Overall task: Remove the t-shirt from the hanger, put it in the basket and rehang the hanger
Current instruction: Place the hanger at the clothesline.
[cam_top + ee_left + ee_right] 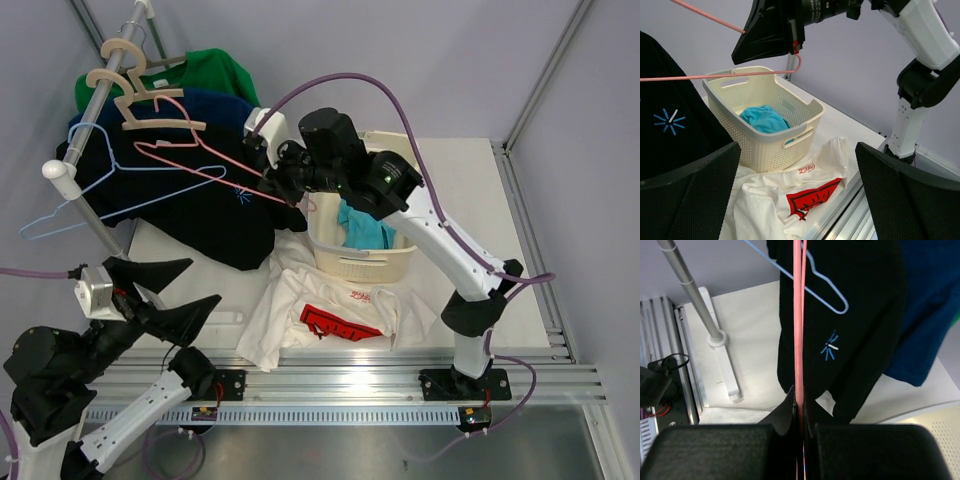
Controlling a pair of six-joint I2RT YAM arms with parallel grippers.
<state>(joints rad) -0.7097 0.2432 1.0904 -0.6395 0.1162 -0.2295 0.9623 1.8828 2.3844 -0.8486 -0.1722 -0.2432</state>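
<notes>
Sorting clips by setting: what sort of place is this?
Likely a lab bench staged as a laundry corner: clothes rail with hangers, white laundry basket, two robot arms bolted to the table.

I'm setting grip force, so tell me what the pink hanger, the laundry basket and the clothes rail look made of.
The pink hanger looks like thin metal wire under a smooth pink coating, bent in slim curves. The laundry basket is cream moulded plastic, matt, with perforated walls. The clothes rail is probably metal tube, grey and slightly glossy.
</notes>
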